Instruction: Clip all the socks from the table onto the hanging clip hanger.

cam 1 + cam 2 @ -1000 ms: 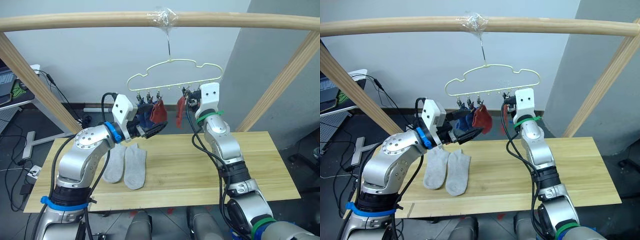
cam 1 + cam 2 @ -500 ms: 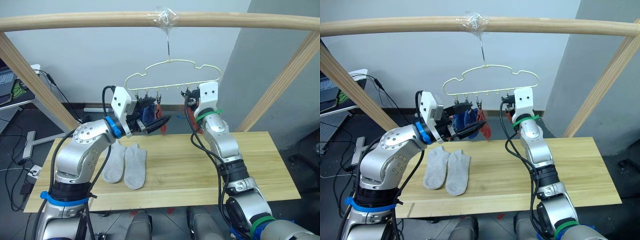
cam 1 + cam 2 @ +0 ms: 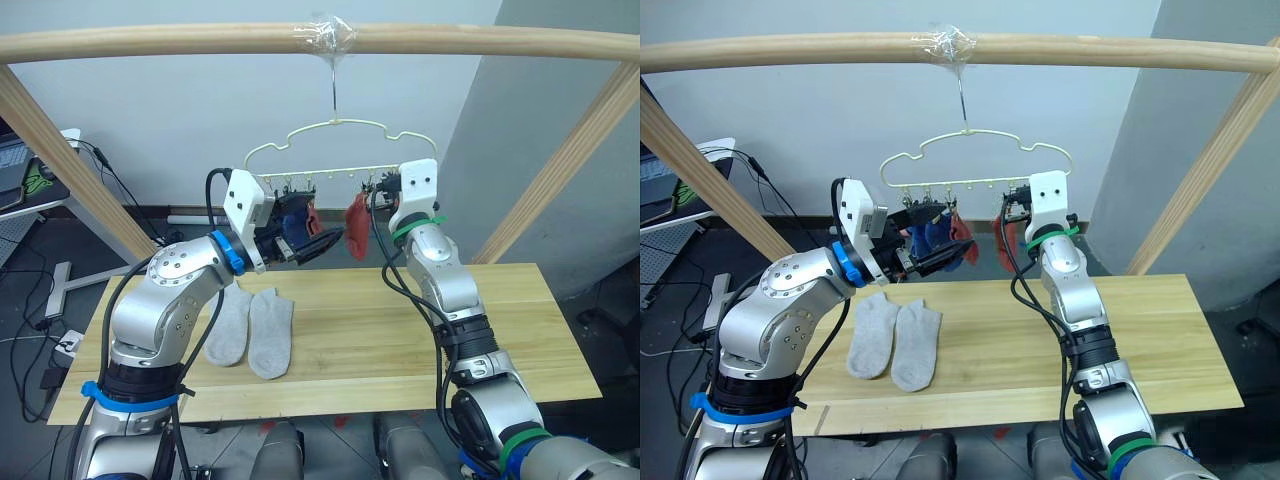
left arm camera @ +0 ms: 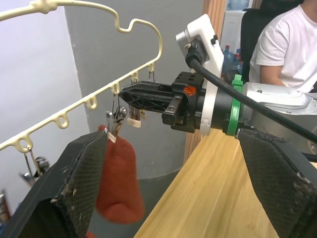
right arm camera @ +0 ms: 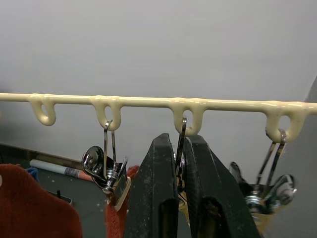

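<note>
**Two grey socks lie under the hanger**

Two light grey socks (image 3: 250,325) lie side by side on the table (image 3: 520,320), below the clip hanger (image 3: 340,150). Left gripper (image 4: 173,188), just beneath the hanger, is spread wide and empty. Right gripper (image 5: 181,193) is pinched onto a metal clip (image 5: 181,148). Rust red sock (image 4: 119,183) hangs from the neighbouring clip.
</note>
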`<state>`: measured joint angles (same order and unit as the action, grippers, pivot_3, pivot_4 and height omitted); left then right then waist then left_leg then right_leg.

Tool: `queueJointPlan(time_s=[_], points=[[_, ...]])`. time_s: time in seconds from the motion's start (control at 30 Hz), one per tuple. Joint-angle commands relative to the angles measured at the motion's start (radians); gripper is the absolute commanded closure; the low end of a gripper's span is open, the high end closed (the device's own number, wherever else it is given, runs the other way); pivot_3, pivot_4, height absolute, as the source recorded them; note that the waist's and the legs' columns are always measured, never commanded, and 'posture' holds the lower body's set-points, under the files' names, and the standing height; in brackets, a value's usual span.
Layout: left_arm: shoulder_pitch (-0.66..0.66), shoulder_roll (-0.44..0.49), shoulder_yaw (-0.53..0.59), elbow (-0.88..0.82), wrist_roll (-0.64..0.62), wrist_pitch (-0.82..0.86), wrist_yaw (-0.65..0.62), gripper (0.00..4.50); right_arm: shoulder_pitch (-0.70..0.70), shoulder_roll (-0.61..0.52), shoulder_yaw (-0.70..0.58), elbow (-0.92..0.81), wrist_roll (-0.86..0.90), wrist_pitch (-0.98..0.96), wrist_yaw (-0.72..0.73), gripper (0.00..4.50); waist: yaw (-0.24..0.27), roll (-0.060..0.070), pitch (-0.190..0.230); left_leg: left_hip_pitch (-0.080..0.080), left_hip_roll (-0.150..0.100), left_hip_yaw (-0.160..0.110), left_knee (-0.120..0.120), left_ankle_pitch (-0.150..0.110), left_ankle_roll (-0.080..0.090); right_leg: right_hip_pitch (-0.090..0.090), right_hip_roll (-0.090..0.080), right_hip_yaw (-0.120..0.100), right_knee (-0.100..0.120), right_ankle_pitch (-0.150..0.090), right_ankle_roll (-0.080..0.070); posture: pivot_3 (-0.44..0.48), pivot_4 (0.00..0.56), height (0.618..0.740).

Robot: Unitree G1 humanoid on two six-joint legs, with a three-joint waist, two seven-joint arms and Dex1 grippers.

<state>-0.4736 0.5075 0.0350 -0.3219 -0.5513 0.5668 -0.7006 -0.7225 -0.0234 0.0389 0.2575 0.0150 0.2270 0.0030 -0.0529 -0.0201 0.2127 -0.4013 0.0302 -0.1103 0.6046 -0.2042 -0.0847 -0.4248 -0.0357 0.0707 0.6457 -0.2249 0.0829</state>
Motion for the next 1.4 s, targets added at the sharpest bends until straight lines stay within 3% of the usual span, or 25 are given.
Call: queueJointPlan(time_s=[0.03, 0.23, 0.53, 0.97, 1.2, 1.3, 1.4], points=[[-0.005, -0.002, 0.013, -0.05, -0.019, -0.003, 0.002, 0.15, -0.019, -0.002, -0.01, -0.021, 0.001, -0.026, 0.011, 4.47, 0.0, 0.0, 0.0, 0.0, 0.0, 0.0, 0.0, 0.0, 0.0, 0.0, 0.0, 0.0, 0.0, 0.0, 0.0, 0.081, 0.17, 0.74], [0.025, -0.001, 0.007, -0.038, 0.001, 0.007, 0.025, 0.15, -0.025, -0.019, -0.033, -0.035, 0.064, 0.023, 0.097, 4.47, 0.0, 0.0, 0.0, 0.0, 0.0, 0.0, 0.0, 0.0, 0.0, 0.0, 0.0, 0.0, 0.0, 0.0, 0.0, 0.079, 0.172, 0.74], [0.268, -0.042, -0.032, 0.186, 0.197, -0.019, 0.193, 0.07, -0.065, -0.121, -0.219, -0.169, 0.4, 0.515, 0.246, 4.49, 0.003, 0.0, 0.0, 0.001, 0.0, 0.0, 0.001, 0.0, 0.0, 0.002, 0.0, 0.0, 0.0, -0.001, 0.0, 0.057, 0.181, 0.74], [0.191, -0.17, -0.055, 0.656, 0.381, -0.201, 0.303, 0.07, -0.065, -0.172, -0.257, -0.275, 0.508, 0.745, 0.209, 4.49, 0.017, 0.0, 0.0, 0.001, 0.0, -0.001, 0.002, 0.0, 0.0, 0.002, 0.0, -0.001, 0.0, -0.001, 0.001, 0.02, 0.183, 0.74], [0.181, -0.179, -0.1, 0.719, 0.399, -0.187, 0.202, 0.07, -0.057, -0.174, -0.263, -0.299, 0.517, 0.776, 0.195, 4.49, 0.013, 0.001, 0.0, 0.001, 0.0, 0.0, 0.002, 0.0, 0.0, 0.002, 0.0, -0.001, 0.001, -0.001, 0.002, 0.001, 0.177, 0.74], [0.192, -0.145, -0.18, 0.716, 0.484, -0.252, 0.163, 0.66, -0.06, -0.179, -0.266, -0.296, 0.52, 0.778, 0.19, 4.5, 0.013, 0.001, 0.0, 0.001, 0.0, 0.0, 0.003, 0.0, 0.0, 0.002, 0.0, -0.001, 0.0, -0.001, 0.001, 0.001, 0.177, 0.74], [0.192, -0.13, -0.219, 0.738, 0.536, -0.325, 0.151, 1.59, -0.059, -0.186, -0.262, -0.295, 0.52, 0.775, 0.19, 4.5, 0.013, 0.001, -0.001, 0.001, 0.0, 0.0, 0.003, 0.0, 0.0, 0.003, 0.0, -0.001, 0.0, -0.001, 0.001, -0.003, 0.177, 0.74]])
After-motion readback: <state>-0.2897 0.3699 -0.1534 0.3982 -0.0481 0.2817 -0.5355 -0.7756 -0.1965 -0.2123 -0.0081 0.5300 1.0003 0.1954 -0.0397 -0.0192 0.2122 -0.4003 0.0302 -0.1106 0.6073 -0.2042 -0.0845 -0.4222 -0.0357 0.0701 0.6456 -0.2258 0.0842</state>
